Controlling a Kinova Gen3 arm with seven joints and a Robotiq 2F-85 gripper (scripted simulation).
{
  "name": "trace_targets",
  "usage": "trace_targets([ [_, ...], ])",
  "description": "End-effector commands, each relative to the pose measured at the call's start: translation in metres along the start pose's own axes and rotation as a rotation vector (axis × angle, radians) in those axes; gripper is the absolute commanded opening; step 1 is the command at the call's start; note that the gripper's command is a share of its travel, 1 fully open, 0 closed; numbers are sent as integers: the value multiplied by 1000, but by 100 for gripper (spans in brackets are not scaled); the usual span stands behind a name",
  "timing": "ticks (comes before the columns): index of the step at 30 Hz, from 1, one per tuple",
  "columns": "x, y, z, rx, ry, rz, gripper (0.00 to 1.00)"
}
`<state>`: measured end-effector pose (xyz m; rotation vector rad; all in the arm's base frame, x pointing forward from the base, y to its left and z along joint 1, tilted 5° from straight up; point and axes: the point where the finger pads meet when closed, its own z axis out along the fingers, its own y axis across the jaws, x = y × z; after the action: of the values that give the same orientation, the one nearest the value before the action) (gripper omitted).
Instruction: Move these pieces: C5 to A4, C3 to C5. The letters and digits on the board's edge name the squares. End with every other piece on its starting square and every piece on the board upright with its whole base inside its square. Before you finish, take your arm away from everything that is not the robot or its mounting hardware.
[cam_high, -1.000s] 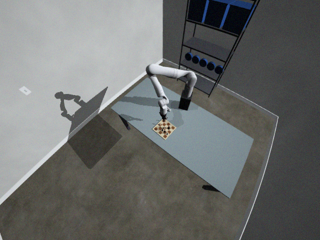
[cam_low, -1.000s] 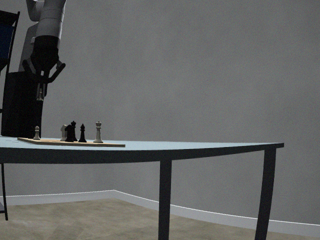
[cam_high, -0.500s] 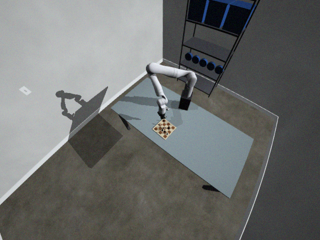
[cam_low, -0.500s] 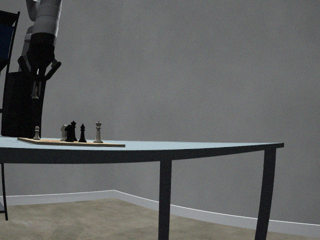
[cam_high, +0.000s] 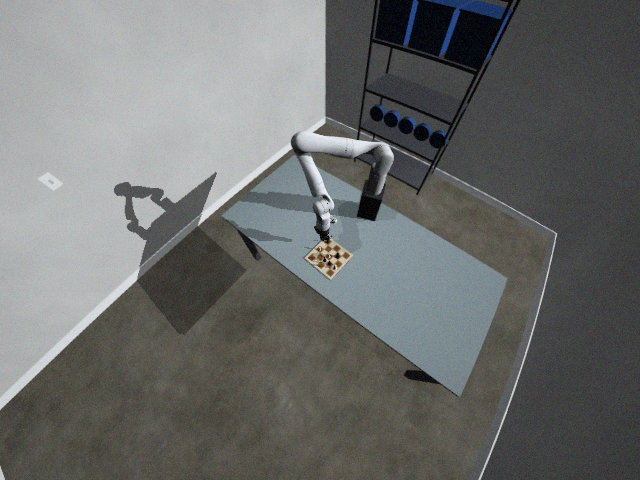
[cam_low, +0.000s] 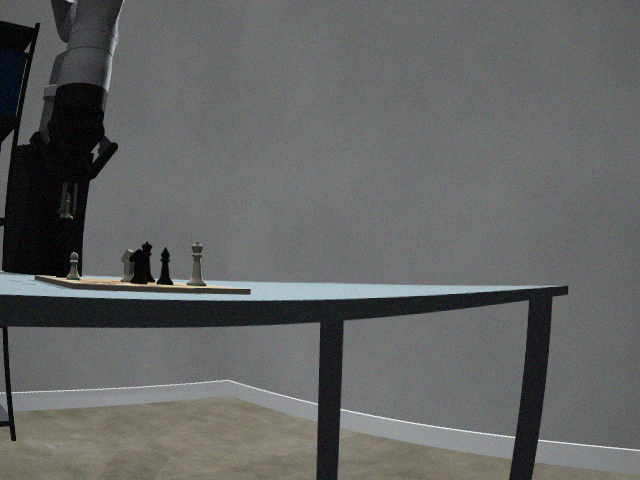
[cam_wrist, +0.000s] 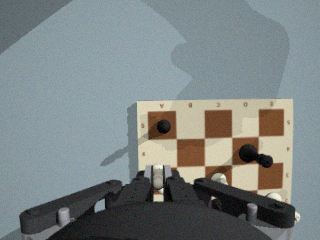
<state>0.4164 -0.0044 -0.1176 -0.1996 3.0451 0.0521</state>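
While the matte black gripper (cam_wrist: 158, 184) hangs above the board's A-file edge, its jaws are clamped on a small rounded white pawn (cam_wrist: 158, 176), lifted off the squares. Below lies the flat wooden chessboard (cam_wrist: 192, 104), brown-and-cream checks, on the smooth blue-grey table (cam_wrist: 75, 100).

Pretty bare room: one light grey wall (cam_high: 155, 93), one darker grey wall (cam_high: 568, 129), and a mottled brown floor (cam_high: 258, 387) with white baseboard. A black shelf rack (cam_high: 368, 77) sits in the corner holding blue bins and discs. Pale blue table (cam_high: 413, 289) on dark legs, with hard shadows on the light wall.
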Motion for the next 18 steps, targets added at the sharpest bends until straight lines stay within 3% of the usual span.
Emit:
trace_targets([
  [1,3,5,10,-8,9,-3,0],
  [11,3,6,55,-8,9,-3,0],
  [18,3,6,66,-8,9,-3,0],
])
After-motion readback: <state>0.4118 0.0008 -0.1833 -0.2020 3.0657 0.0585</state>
